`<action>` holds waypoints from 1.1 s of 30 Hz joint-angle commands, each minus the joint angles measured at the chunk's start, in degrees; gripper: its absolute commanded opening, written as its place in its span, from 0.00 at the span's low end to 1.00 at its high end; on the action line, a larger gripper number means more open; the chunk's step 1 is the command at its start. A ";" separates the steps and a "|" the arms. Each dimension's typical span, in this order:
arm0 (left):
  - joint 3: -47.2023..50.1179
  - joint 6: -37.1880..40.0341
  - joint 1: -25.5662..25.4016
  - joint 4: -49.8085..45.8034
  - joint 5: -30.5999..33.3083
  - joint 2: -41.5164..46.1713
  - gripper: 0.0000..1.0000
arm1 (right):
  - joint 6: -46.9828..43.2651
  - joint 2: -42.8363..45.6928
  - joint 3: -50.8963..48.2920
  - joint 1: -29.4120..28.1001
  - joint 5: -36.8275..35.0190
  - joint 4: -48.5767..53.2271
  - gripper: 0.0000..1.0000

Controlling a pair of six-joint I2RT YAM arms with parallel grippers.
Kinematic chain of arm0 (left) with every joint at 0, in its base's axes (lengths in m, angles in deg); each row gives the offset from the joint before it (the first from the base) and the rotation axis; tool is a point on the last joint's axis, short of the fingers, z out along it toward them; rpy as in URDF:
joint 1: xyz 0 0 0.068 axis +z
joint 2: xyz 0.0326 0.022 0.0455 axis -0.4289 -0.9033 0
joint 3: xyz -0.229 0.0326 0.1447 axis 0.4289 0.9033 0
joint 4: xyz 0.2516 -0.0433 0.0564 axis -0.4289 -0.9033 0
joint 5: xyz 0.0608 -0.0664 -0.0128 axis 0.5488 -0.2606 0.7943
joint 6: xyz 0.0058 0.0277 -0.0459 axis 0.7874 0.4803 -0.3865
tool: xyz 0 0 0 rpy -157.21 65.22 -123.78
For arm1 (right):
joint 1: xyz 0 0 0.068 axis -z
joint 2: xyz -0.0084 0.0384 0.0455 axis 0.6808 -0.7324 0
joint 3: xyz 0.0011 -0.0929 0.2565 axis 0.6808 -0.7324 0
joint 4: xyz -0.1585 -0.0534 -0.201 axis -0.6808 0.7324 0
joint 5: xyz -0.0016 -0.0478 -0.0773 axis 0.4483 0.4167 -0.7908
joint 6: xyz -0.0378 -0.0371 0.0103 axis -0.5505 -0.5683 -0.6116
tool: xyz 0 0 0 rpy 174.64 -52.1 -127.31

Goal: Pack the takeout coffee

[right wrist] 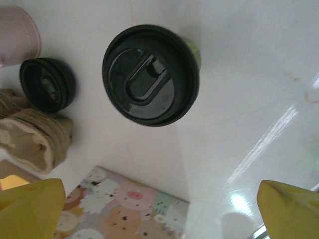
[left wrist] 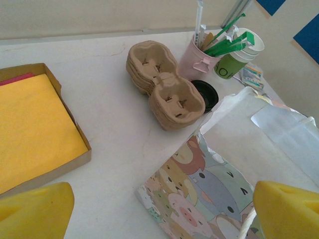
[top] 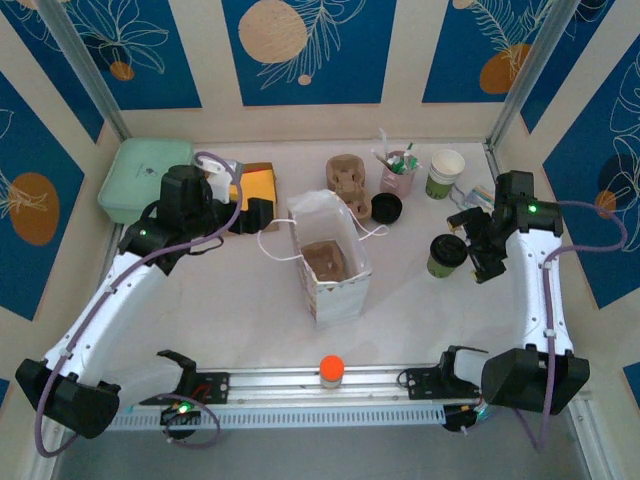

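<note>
Right end effector [right wrist: 159, 210], released, faces takeout coffee [right wrist: 150, 74]; left end effector [left wrist: 160, 210], released, faces cup carriers [left wrist: 164, 89].

Bright even light w/ soft shadows; glare on table [right wrist: 261, 147]; fingers [right wrist: 30, 209] blurry.

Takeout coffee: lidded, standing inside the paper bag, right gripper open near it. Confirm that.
Wrong on one point: the takeout coffee stands on the table, right of the paper bag, not inside it, as the top external view shows. It is lidded, and the right gripper is open near it.
</note>
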 commanded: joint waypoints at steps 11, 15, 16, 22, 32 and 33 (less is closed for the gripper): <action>0.79 -0.74 -0.31 0.73 -0.15 2.73 0.93 | 26.90 -0.31 -2.20 1.63 4.86 3.81 1.00; 1.01 -0.77 -0.31 0.86 -0.15 3.09 0.93 | 28.66 -4.14 -0.77 1.55 4.74 3.27 0.99; 1.04 -0.83 -0.37 0.95 -0.19 3.10 0.93 | 28.98 -5.47 0.08 1.39 4.39 3.72 0.98; 1.14 -1.12 -0.36 1.35 -0.42 3.27 0.93 | 32.43 -11.07 1.48 -0.85 1.88 3.03 0.96; 0.97 -0.14 -0.36 0.25 0.51 3.78 0.93 | 32.62 -17.18 3.39 -2.85 0.29 0.46 0.97; 0.98 -0.14 -0.31 0.38 0.47 3.72 0.93 | 32.74 -17.58 3.43 -2.94 0.06 0.19 0.97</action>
